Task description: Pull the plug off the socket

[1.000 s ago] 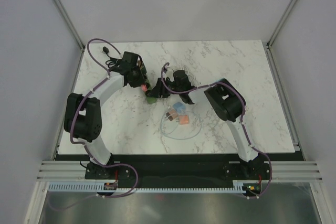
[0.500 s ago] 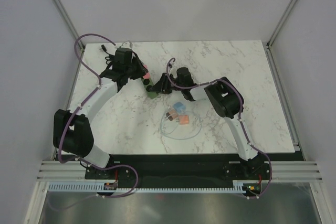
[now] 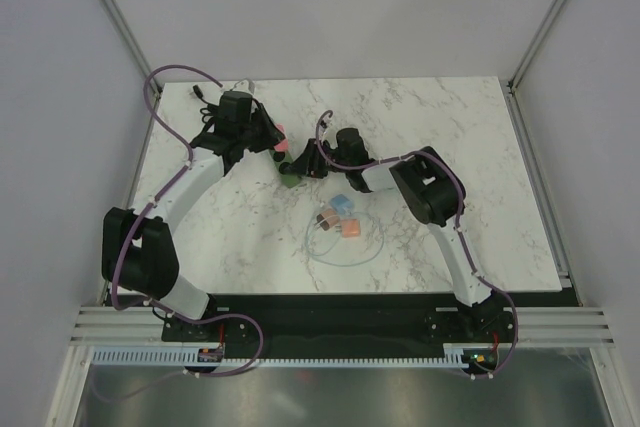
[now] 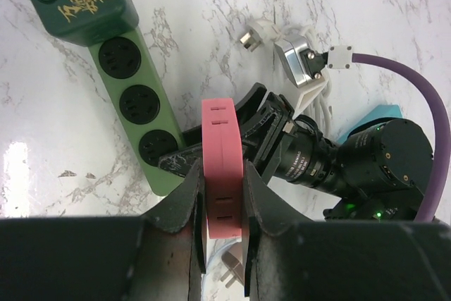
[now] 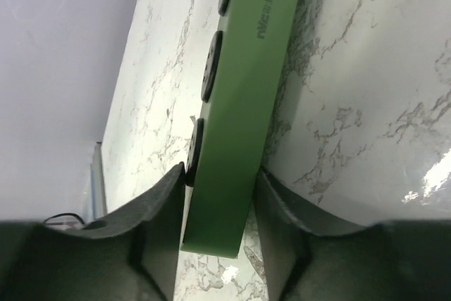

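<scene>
At the back left of the counter (image 3: 450, 147), the left jaws are shut tight on the pink plug (image 4: 223, 146). It hangs clear of the green power strip (image 4: 137, 111), whose three visible sockets are empty. The right jaws pinch one end of the strip against the counter. The pull looks done; next, carry the plug aside and release it.

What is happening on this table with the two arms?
The right gripper clamps one end of the green plastic power strip on the white marble table. The left gripper holds a flat pink plug. The three sockets seen in the left wrist view are empty, so the plug is out.
</scene>
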{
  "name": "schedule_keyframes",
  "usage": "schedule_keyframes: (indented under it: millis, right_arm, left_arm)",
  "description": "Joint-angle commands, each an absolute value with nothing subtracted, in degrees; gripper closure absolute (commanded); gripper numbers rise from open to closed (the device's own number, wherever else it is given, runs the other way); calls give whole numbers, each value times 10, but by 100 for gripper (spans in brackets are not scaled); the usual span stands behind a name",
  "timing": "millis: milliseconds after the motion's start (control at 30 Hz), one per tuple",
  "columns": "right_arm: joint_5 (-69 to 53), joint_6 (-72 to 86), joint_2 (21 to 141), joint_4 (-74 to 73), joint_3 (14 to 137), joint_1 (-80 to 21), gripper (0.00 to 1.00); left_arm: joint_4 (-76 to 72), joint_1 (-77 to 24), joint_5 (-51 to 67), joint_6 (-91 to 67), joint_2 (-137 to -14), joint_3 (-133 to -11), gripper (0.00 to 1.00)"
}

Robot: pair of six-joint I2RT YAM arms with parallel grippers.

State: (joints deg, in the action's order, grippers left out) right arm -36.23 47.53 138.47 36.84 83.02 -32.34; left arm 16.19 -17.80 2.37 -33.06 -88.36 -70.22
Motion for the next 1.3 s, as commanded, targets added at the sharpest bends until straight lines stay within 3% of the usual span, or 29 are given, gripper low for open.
schedule_keyframes:
  millis: [0,67,133,267,467,700,867,1267]
  right_arm:
    - [-282,374,1369,308,796,-318,47]
    - [-275,367,1355,325,781,-318,42]
    - [-266,361,1335,351,757,-318,29]
    - [-253,352,1319,367,738,-317,20]
    - [-251,355,1323,362,741,-316,16]
    - [-258,353,1313,378,719,-315,15]
    - [-266,351,1303,389,698,-309,14]
    - [-283,344,1292,403,664,-301,14]
  left_arm:
    - [162,-181,65,-326,-875,-706,98]
    - [168,-191,70,-323,-875,-706,98]
    - [176,-205,68,-314,-875,-708,98]
    - [193,-228,48,-301,-868,-708,98]
    - [228,-250,68,-326,-836,-679,98]
    - [197,-250,56,-344,-692,-491,98]
    - [109,-249,126,-365,-604,-365,98]
    - [-23,-251,172,-422,-666,-273,97]
